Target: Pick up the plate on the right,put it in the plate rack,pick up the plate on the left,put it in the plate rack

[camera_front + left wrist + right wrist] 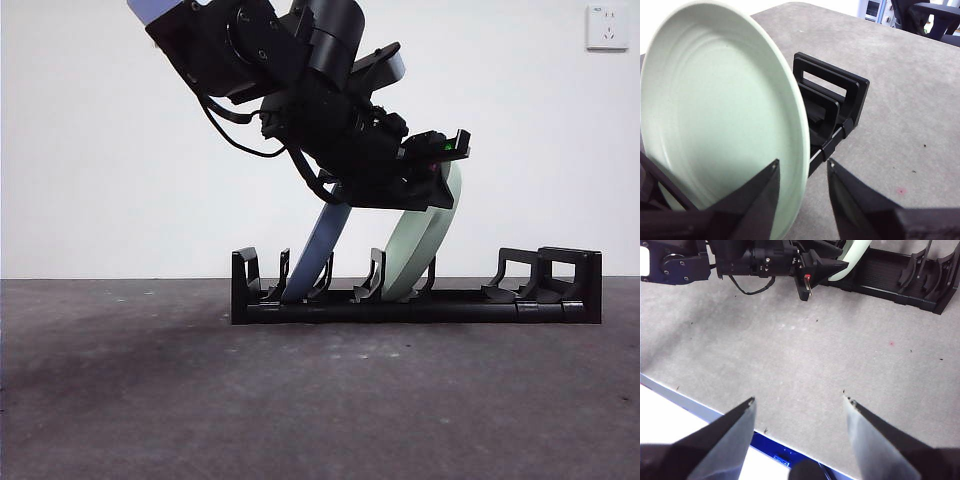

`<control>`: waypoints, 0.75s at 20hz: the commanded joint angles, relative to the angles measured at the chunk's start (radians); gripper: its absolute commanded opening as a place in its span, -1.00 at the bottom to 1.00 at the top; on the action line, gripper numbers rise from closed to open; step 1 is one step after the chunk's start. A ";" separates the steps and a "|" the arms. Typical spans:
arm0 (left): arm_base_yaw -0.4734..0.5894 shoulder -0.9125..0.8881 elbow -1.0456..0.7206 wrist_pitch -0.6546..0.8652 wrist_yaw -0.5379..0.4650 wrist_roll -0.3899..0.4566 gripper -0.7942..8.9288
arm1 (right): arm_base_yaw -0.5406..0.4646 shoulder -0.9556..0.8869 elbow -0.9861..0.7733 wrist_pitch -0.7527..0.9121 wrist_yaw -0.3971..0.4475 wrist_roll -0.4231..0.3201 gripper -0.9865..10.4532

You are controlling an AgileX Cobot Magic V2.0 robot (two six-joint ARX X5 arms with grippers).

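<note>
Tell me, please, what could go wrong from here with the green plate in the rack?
The left gripper is open around the rim of the green plate, so a careless retreat might snag it. The plate leans in the plate rack and could tip toward the blue plate nearby.

A long, low black plate rack [420, 305] with curved upright prongs is set on the grey table. A pale blue plate [318, 250] is seated tilted in a slot near its left end. A pale green plate [425, 240] is seated tilted in a middle slot.
</note>
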 commanded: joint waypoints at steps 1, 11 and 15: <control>-0.012 0.013 -0.003 -0.013 0.020 -0.012 -0.50 | 0.002 -0.003 -0.009 0.006 -0.002 -0.007 -0.30; -0.032 -0.182 -0.003 -0.194 0.019 -0.006 -0.50 | 0.002 -0.003 -0.009 0.006 -0.003 -0.008 -0.30; -0.035 -0.367 -0.003 -0.387 0.021 -0.005 -0.50 | 0.002 -0.003 -0.009 0.006 -0.003 -0.012 -0.30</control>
